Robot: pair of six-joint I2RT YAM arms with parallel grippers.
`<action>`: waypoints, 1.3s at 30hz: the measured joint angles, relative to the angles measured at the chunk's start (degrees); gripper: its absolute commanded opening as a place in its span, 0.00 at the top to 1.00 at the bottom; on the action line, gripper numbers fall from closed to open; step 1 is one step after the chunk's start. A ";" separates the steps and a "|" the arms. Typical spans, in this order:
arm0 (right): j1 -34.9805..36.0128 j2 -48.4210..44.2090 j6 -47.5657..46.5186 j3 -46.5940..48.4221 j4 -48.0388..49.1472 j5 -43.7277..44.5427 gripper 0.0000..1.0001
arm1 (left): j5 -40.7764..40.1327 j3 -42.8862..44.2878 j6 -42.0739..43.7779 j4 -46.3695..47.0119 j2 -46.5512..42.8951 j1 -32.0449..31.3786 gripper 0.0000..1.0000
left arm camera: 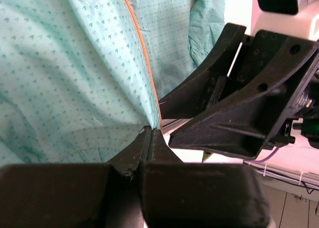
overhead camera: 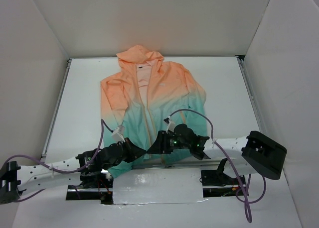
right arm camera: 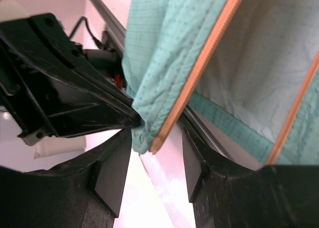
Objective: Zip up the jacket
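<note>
We judge the task barely begun: the jacket lies flat on the table with its front open. The two orange halves of the zipper run apart from hem to hood, and pale lining shows between them near the collar. Nothing we see is joined at the bottom, and we cannot make out the slider in any view. Both arms work at the jacket's hem, the end opposite the hood. The left fingers are pressed together on the hem corner of one panel, right at the foot of its zipper tape, and lift that corner a little off the table. The right fingers stand apart on either side of that same dangling zipper end, just below it, gripping nothing; the fabric hangs between them and seems to touch neither pad. As we read it, what is left is almost everything: taking hold of the tape end, seating the two halves together at the hem, then drawing the slider up the jacket toward the hood while the hem is held taut.
</note>
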 measured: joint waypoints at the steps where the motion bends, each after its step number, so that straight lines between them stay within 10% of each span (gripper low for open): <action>1: -0.44 0.61 0.15 -0.37 1.88 -0.76 0.48 | 0.02 -0.09 0.00 0.02 -0.09 0.00 1.00; 8: -2.71 4.37 1.16 -0.85 10.56 -5.01 0.54 | 0.09 -0.31 0.09 0.00 -0.13 0.00 1.00; 16: -3.63 5.62 1.01 -0.68 12.74 -6.78 1.00 | 0.15 -0.31 0.09 0.02 -0.13 0.00 1.00; 21: -3.69 5.60 0.87 -0.66 12.59 -6.95 1.00 | 0.13 -0.31 0.11 -0.04 -0.13 0.00 0.95; 24: -3.67 5.05 0.15 -0.66 11.54 -6.80 1.00 | 0.11 -0.31 0.31 -0.37 -0.13 0.00 0.53; 27: -3.67 3.56 -1.22 -0.61 9.62 -5.97 1.00 | 0.28 -0.31 0.31 -1.11 -0.13 0.00 0.36; 39: -3.67 2.05 -3.43 -0.33 5.86 -4.57 1.00 | 3.30 -1.20 0.17 3.30 -0.57 0.00 0.50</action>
